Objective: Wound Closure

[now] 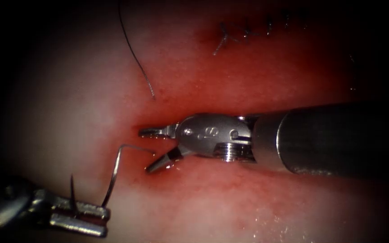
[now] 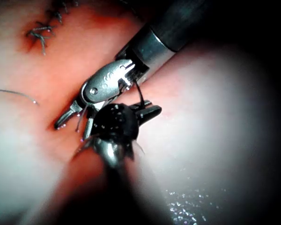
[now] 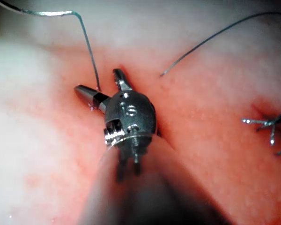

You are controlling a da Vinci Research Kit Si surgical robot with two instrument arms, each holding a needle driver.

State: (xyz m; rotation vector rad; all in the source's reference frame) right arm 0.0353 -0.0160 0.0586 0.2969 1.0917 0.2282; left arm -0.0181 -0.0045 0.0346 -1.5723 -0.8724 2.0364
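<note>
Judging the closure partly done: stitches (image 1: pixel 266 29) already sitting beyond the right tool (image 1: pixel 156 150), the cut (image 1: pixel 167 118) under its spread, empty jaws still lying unclosed; left tool (image 1: pixel 91 218) pinching the needle (image 1: pixel 115 173) near its point, jaws pressed together; thin steel curve arching up, thread from its tail running to the tissue between the right jaws; loose thread (image 1: pixel 136 58) trailing just above.

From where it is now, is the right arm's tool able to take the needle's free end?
Probably yes. The right tool has open jaws holding nothing, and the needle's tail lies just beyond them, above the tissue, with only its thread in between. The left tool grips the needle near its point, jaws shut.
</note>
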